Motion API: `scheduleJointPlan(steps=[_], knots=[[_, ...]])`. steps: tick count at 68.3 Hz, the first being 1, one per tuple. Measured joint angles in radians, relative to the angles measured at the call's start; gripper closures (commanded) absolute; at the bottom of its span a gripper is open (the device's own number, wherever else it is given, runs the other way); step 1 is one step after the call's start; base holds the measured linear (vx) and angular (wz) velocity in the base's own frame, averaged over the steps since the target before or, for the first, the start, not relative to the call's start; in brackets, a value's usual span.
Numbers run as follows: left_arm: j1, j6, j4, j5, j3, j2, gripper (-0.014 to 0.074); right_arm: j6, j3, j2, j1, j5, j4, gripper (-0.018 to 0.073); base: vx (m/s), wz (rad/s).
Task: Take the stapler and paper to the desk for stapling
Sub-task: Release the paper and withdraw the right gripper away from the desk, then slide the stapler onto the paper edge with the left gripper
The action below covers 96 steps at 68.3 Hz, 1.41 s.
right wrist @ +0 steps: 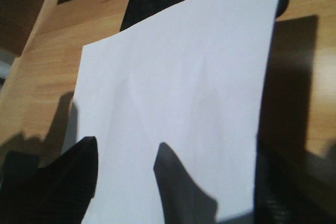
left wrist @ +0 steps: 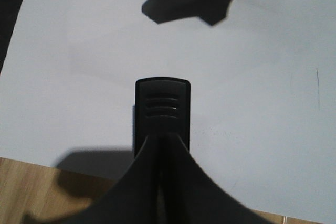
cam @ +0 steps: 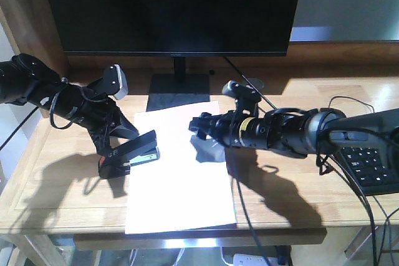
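The stapler (cam: 134, 156) is a small black block, likely rigid and fairly dense for its size, so it should sit firmly in a grip without crushing. Its smooth plastic top could slip, and a squeeze from above and below might fire it. The sides of the body look like the safest place to take hold. The left hand (cam: 115, 147) is pinching it that way, fingers pressed against its rear part. It hangs tilted, in front of the monitor stand (cam: 177, 91) and to the stand's left. The left wrist view shows a rounded end with three moulded grooves poking out over white sheet. From the front a pale metal strip runs along its underside. Whether its nose touches the sheet I cannot tell. The paper (cam: 181, 179) is a blank white rectangle, much larger than the stapler. It looks thin, floppy and very light, so it is liable to slide or buckle under a push and is best pinned flat or nipped at an edge. It lies on the pale wood surface (cam: 62, 185), running from the foot of the stand toward the near rim. The right hand (cam: 202, 126) hovers in front of the stand, slightly to its right. Its fingers (right wrist: 63, 182) are spread with nothing between them.
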Motion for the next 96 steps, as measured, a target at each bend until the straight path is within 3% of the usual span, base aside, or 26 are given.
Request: scheduleJointPlan(steps=[11, 25, 48, 68, 96], knots=[[0.000, 0.000, 0.000, 0.000, 0.000, 0.000, 0.0603, -0.001, 0.000, -0.064, -0.009, 0.123, -0.053, 0.0029, 0.00, 0.00], [0.000, 0.000, 0.000, 0.000, 0.000, 0.000, 0.0603, -0.001, 0.001, -0.202, -0.009, 0.271, -0.220, 0.0031, 0.00, 0.00], [0.000, -0.001, 0.000, -0.001, 0.000, 0.000, 0.0603, -0.018, 0.102, -0.596, -0.009, 0.499, -0.375, 0.0031, 0.00, 0.00], [0.000, -0.001, 0.000, -0.001, 0.000, 0.000, 0.0603, -0.029, 0.393, -1.039, -0.009, 0.494, -0.386, 0.0031, 0.00, 0.00], [0.000, -0.001, 0.000, -0.001, 0.000, 0.000, 0.0603, -0.039, 0.796, -1.664, -0.009, 0.448, -0.471, 0.0031, 0.00, 0.00]])
